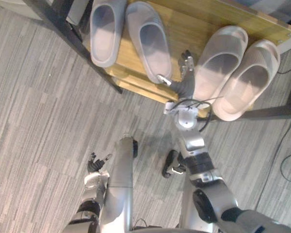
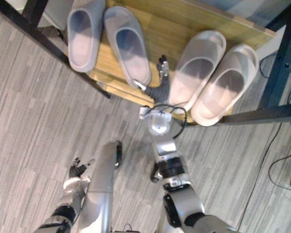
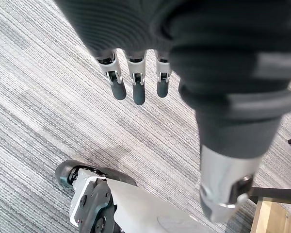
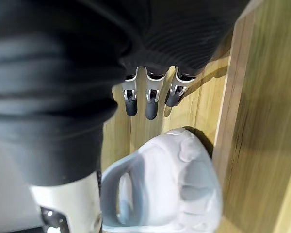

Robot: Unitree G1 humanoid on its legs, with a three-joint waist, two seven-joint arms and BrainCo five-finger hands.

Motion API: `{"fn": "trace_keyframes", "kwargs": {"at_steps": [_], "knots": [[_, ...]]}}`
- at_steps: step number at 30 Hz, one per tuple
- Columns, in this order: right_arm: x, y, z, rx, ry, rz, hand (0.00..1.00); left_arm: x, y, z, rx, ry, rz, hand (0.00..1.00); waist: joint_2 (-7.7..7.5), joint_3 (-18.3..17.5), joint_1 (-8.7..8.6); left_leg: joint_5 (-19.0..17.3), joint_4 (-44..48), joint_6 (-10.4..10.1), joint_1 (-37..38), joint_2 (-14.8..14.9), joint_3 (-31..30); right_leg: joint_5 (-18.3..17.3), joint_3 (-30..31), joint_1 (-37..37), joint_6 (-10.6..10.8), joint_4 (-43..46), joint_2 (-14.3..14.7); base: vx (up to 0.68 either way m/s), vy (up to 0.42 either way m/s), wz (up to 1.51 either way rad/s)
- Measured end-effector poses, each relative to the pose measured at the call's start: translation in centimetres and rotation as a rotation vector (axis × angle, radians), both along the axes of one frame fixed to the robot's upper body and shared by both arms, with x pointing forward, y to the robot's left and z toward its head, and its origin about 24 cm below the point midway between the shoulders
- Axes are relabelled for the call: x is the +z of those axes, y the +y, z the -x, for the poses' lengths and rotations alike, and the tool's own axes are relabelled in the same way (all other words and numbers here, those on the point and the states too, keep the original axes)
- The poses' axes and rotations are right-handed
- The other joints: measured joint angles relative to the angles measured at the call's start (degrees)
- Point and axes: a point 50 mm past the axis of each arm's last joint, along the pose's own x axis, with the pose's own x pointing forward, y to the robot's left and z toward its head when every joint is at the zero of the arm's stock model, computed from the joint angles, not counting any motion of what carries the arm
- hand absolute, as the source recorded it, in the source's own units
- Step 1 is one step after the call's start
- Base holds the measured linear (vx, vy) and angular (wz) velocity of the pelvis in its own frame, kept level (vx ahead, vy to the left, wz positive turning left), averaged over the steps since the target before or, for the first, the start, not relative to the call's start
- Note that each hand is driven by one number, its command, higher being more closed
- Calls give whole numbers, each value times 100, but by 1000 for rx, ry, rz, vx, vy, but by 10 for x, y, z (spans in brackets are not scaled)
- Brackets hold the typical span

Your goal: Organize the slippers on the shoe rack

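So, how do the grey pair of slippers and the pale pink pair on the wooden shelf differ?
The grey pair lies on the robot's left part of the wooden shelf, the pale pink pair on its right. The grey slippers splay apart toward the front edge; the pink ones lie parallel, slanted. Both pairs rest sole down, openings up.

One wooden shoe rack (image 1: 194,24) carries two grey slippers (image 1: 105,29) at eleven o'clock and two beige slippers (image 1: 223,60) at one o'clock, four altogether.

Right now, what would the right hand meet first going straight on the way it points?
Probably just the wooden shelf: the right hand points along the gap between a grey slipper and a beige slipper.
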Motion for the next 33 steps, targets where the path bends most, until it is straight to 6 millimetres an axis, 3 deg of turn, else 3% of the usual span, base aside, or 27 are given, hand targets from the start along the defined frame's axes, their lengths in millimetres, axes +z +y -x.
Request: {"fn": "trace_keyframes", "kwargs": {"at_steps": [10, 21, 26, 33], "knots": [[12, 10, -12, 138, -6, -84, 0, 1, -1, -1, -25, -5, -11, 0, 4, 2, 16, 14, -33, -7, -1, -29, -15, -2, -19, 0, 1, 0, -22, 0, 0, 1], [32, 22, -25, 248, 25, -292, 0, 3, -8, -5, -55, -26, -10, 0, 20, 5, 127, 83, -67, -13, -53, -149, -82, -18, -93, 0, -28, 22, -110, 0, -2, 6], [35, 29, -28, 290, 58, -460, 0, 5, -12, -8, -70, -39, -1, 0, 38, -3, 248, 111, -59, -61, -86, -181, -151, -52, -167, 0, -90, 69, -142, 0, -20, 6], [39, 23, -37, 337, 89, -697, 0, 8, -16, -10, -86, -52, -1, 0, 72, -20, 331, 140, -6, -101, -138, -199, -246, -104, -262, -8, -192, 177, -165, -8, -23, 5]]}}
